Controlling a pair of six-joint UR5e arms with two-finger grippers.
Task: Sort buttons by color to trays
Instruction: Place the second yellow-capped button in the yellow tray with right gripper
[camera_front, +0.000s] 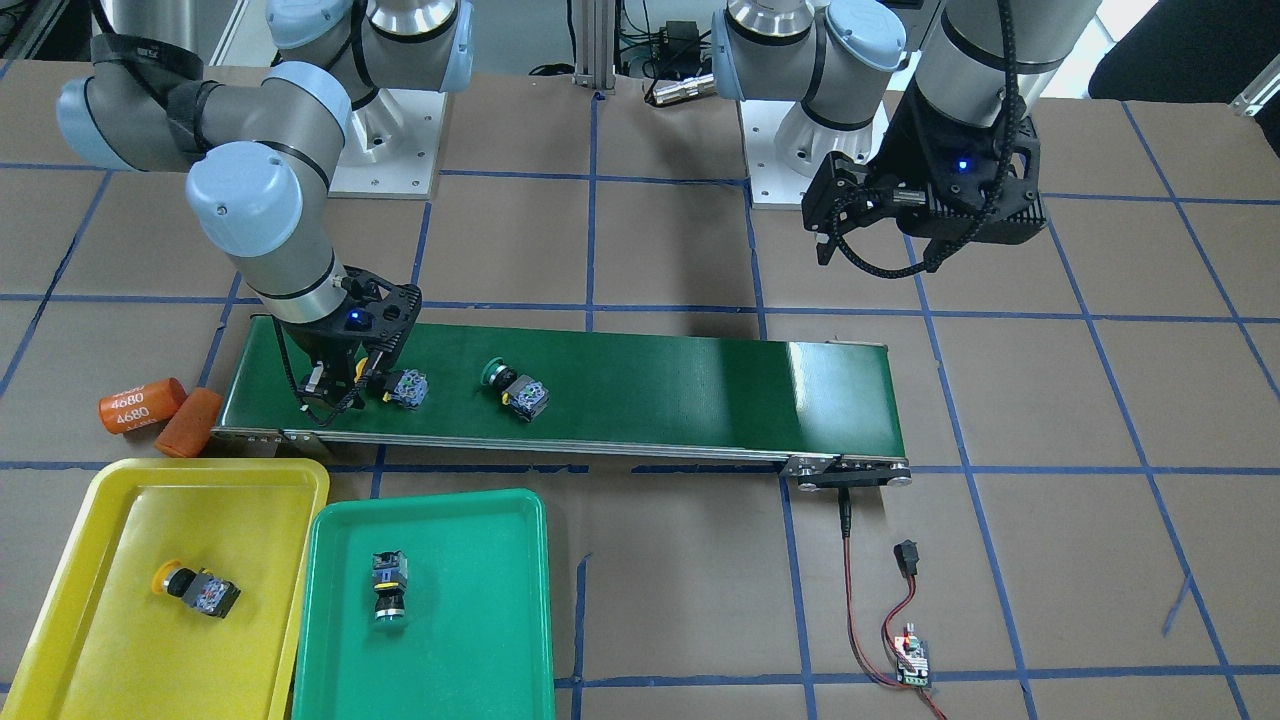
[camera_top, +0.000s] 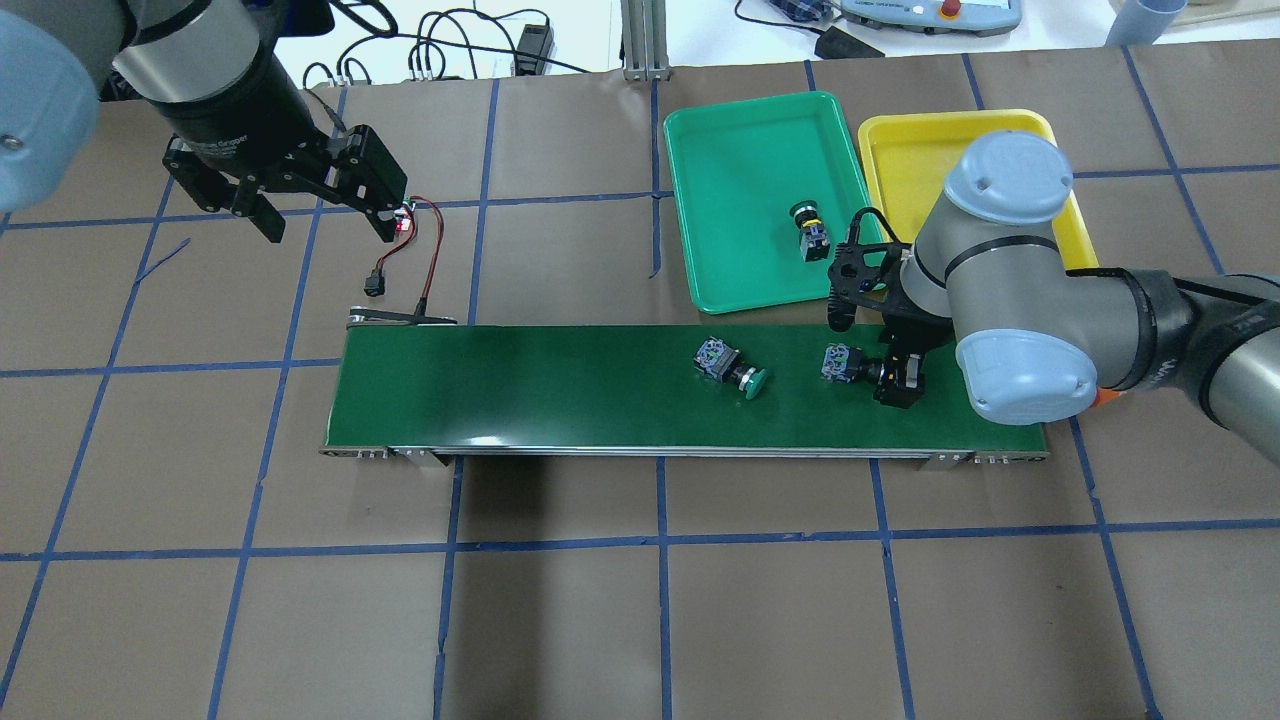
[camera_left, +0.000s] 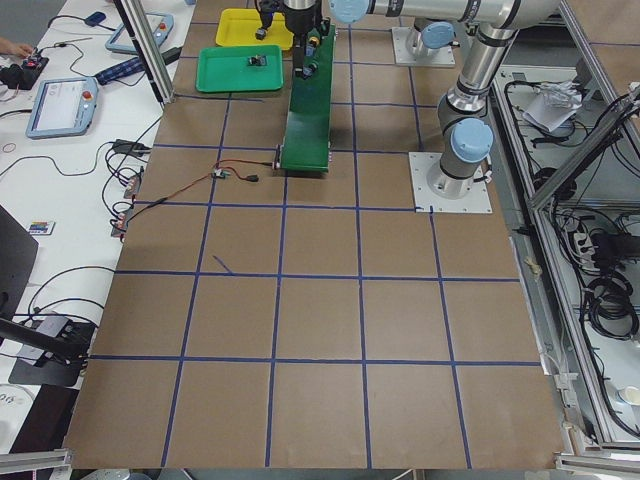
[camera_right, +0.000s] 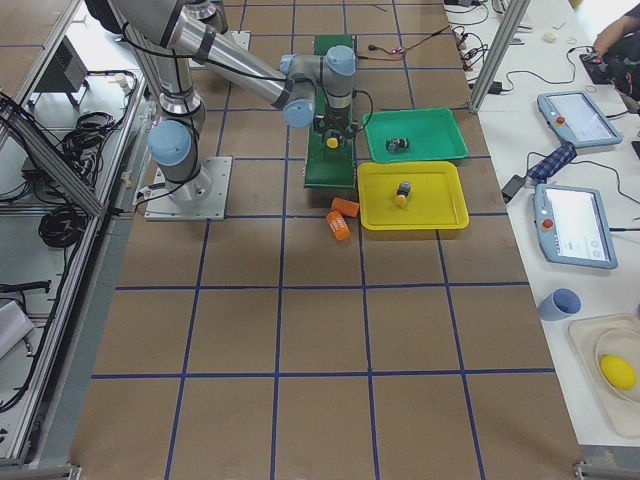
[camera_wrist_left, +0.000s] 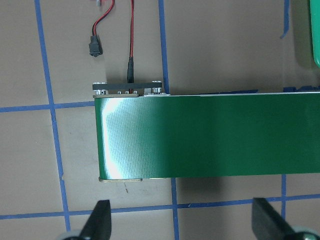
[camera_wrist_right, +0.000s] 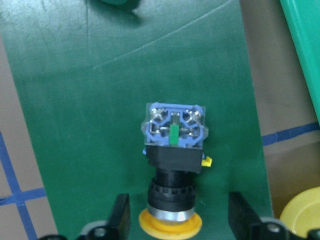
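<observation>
Across brown-papered desk (camera_top: 600, 620), noted blue tape grid (camera_top: 662, 538) and long dark-green conveyor belt (camera_top: 560, 390) at mid-frame in overhead view. Found right end effector (camera_wrist_right: 181, 215) lowered to belt's right end in that view, fingers apart, straddling cap of yellow button (camera_wrist_right: 172, 145) with gaps visible on both sides, that button on its side. Recorded green button (camera_top: 735, 367) also on its side on belt, just left of that, untouched. Located left end effector (camera_top: 328, 222) at upper left of overhead view, raised above desk beyond belt's left end, fingers wide apart, nothing held. Logged yellow tray (camera_front: 100, 640) at lower left of front-facing view, second yellow button (camera_front: 195, 590) inside; green tray (camera_front: 470, 620) just beside it, second green button (camera_front: 388, 585) inside. Saw two orange cylinders (camera_front: 140, 405) on desk, near belt's end, above yellow tray in frame.
</observation>
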